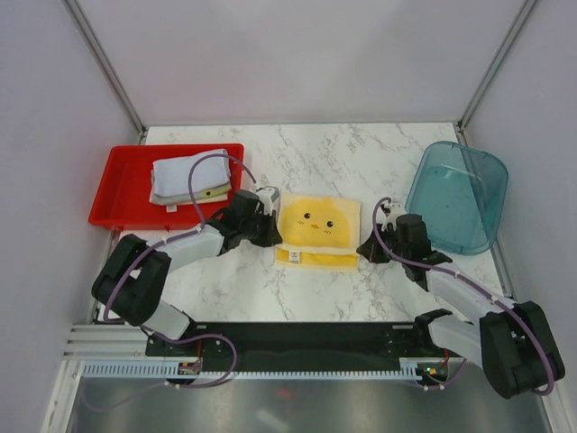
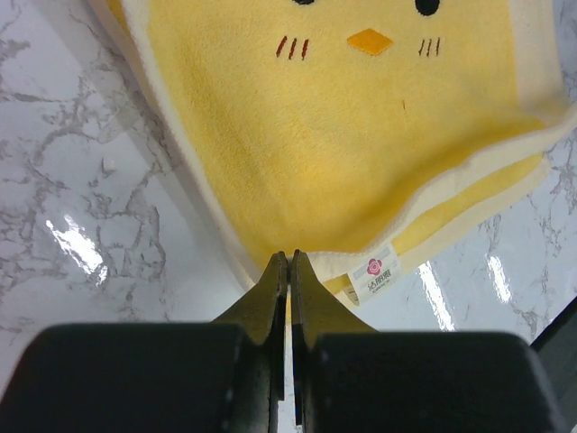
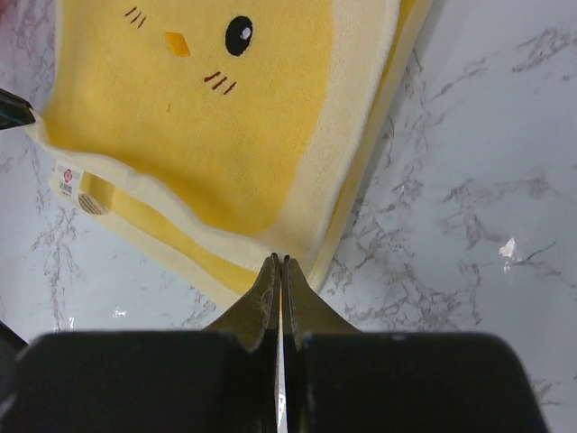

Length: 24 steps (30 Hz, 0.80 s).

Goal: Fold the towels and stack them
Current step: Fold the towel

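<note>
Table (image 1: 361, 153): white marble and shiny; all the other things rest on it.
Basket (image 1: 455, 203): teal and see-through, at the far right, well apart from the work.
Tray (image 1: 113, 185): red, at the far left; it holds the finished pile.
Stack (image 1: 185, 176): folded towels in pale grey and white lie in the tray, with a small yellow mark on the near side.
Yellow towel (image 1: 317, 230): it lies in the middle of the table between the two arms, chick face up. It is folded once, I judge. The upper layer stops short, and the lower layer shows as a strip along the near edge.
Left gripper (image 2: 288, 258): the fingers are pressed together, with the tips at the near left corner of the yellow towel. They pinch the upper layer's corner there.
Right gripper (image 3: 280, 261): it is closed in the same way, with the tips at the near right corner and the upper layer's corner pinched between them.
Tag (image 2: 374, 271): small and white, it sticks out on the near edge at the left.
Step in hand: probably finishing this fold before the towel goes to the stack.
How to do it well: keep both grippers shut on the upper layer's corners, lay its edge on the lower layer's edge, then open. Lower the two sides evenly, so the layers do not slide apart and the edges line up.
</note>
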{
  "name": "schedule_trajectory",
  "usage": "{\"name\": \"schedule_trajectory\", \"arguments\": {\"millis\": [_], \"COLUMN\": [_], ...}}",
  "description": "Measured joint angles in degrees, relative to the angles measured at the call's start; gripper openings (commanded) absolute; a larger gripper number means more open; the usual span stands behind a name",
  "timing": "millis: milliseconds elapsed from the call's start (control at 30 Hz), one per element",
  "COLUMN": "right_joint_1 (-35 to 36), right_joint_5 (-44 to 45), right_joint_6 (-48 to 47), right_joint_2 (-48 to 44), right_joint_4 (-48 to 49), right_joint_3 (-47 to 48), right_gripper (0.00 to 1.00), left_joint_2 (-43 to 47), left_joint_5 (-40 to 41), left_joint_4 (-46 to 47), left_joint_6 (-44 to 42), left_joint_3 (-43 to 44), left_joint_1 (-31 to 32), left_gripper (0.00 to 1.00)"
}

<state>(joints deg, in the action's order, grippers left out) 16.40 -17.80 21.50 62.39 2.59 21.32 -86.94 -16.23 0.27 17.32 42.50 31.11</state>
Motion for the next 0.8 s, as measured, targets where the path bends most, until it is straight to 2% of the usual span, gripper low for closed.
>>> {"name": "schedule_trajectory", "arguments": {"millis": [333, 633, 800], "right_joint_1": [0.2, 0.3, 0.3], "right_joint_5": [0.8, 1.6, 1.5], "right_joint_6": [1.9, 1.2, 1.9], "right_joint_2": [-4.5, -5.7, -7.9], "right_joint_4": [-0.2, -5.6, -6.5], "right_joint_3": [-1.5, 6.8, 4.0], "right_gripper": [0.0, 0.0, 0.0], "left_joint_2": [0.9, 6.8, 11.3], "left_joint_5": [2.7, 4.7, 6.2], "left_joint_4": [-0.2, -2.8, -2.5], "left_joint_6": [0.7, 2.0, 3.9], "left_joint_3": [-1.9, 0.7, -2.8], "left_joint_1": [1.5, 1.9, 3.6], "left_gripper": [0.02, 0.02, 0.02]}}
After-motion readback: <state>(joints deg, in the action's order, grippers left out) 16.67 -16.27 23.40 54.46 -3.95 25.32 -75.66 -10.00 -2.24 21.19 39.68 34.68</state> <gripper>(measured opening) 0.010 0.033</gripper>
